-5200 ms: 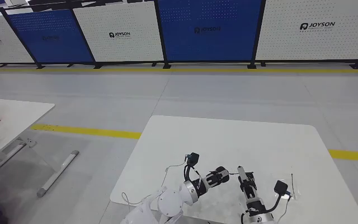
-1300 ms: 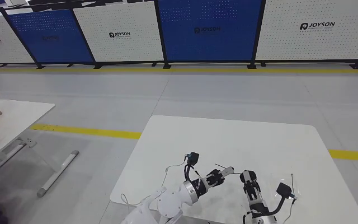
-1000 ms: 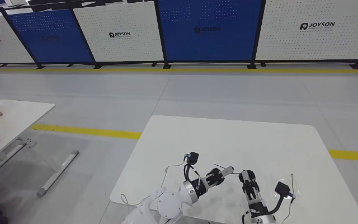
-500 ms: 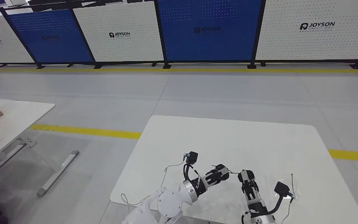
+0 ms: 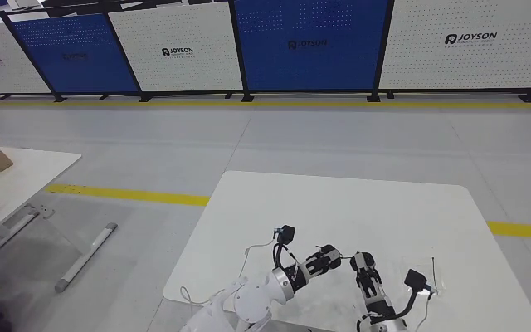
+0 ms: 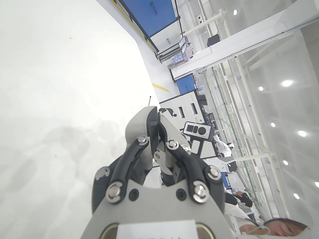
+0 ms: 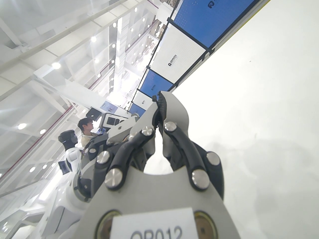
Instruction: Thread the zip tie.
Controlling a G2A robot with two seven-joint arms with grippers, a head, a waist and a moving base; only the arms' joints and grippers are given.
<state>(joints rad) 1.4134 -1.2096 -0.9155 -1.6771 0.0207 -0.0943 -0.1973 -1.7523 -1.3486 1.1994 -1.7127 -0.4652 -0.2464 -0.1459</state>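
Observation:
My two grippers hang low over the white table [image 5: 332,199] near its front edge, tips facing each other and a short gap apart. The left gripper [image 5: 334,252] [image 6: 157,116] has its fingers pressed together. The right gripper [image 5: 355,259] [image 7: 159,105] is also shut, and a small black end of the zip tie [image 7: 154,98] pokes out past its fingertips. In the top view the thin black zip tie [image 5: 345,255] spans the gap between the two tips. How the tie sits inside the left gripper's fingers is hidden.
A second black zip tie [image 5: 432,267] lies flat on the table near its right front corner, beside the right arm's wrist. Loose cables trail from the left arm near the table's front-left edge [image 5: 249,253]. The far half of the table is bare.
Over the last second both grippers have barely moved, staying shut. The tie's free length that stood out beside the left gripper before is now barely seen.

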